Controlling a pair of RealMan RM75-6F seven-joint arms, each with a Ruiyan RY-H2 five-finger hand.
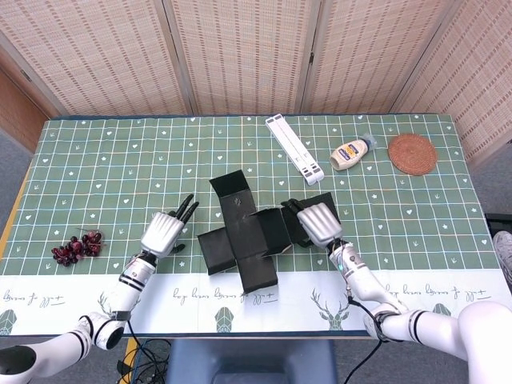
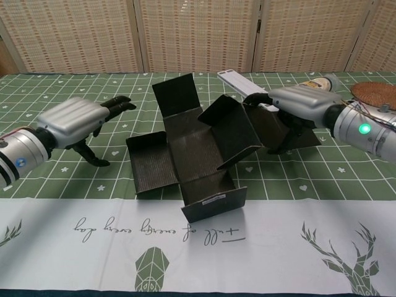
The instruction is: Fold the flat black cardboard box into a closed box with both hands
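Cardboard box [image 2: 192, 158] lies half unfolded mid-bench, thin and light, likely stiff only along its creases. The right hand [image 2: 297, 102] grips its raised right flap at the edge; the left hand [image 2: 74, 120], open and empty, hovers beside the left flap, a sensible hold.

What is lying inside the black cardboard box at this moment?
Nothing can be seen on the open floor of the black cardboard box. The right hand holds the right flap, and the raised flaps cover part of the right side, so that corner is hidden.
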